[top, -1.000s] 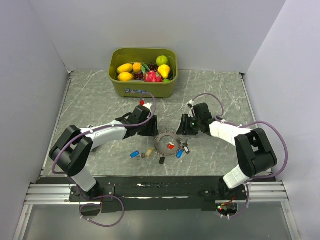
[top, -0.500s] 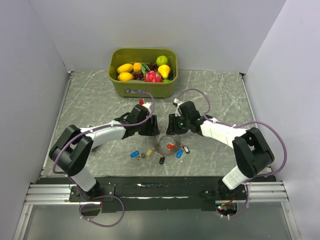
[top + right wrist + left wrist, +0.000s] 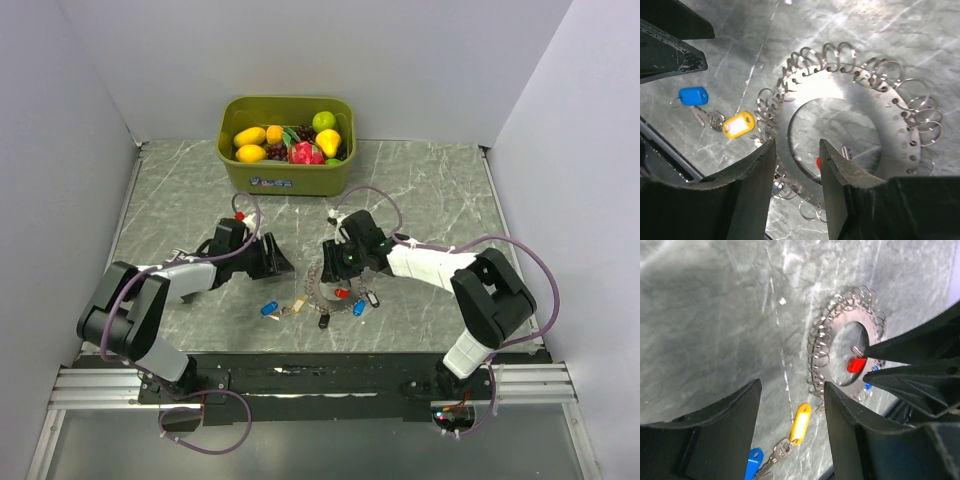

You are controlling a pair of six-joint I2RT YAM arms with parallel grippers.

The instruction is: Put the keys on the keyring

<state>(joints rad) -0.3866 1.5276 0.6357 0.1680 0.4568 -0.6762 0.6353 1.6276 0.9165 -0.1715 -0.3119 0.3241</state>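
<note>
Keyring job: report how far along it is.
Done: nothing clearly; a red-tagged key lies inside the keyring, attachment unclear. In hand: nothing; the right gripper hangs open over the keyring, the left gripper open beside it. Left: the blue-tagged key and yellow-tagged key lie loose on the table.

A: Overhead, the light is even and bright; the grey marbled tabletop (image 3: 430, 190) shows only soft shadows beneath the arms.
B: Up close it's harsher: white glare streaks the marble, the silvery metal keyring disc fringed with wire loops (image 3: 850, 85) glints (still sharp), and the left gripper's black fingers (image 3: 705, 440) blur.
</note>
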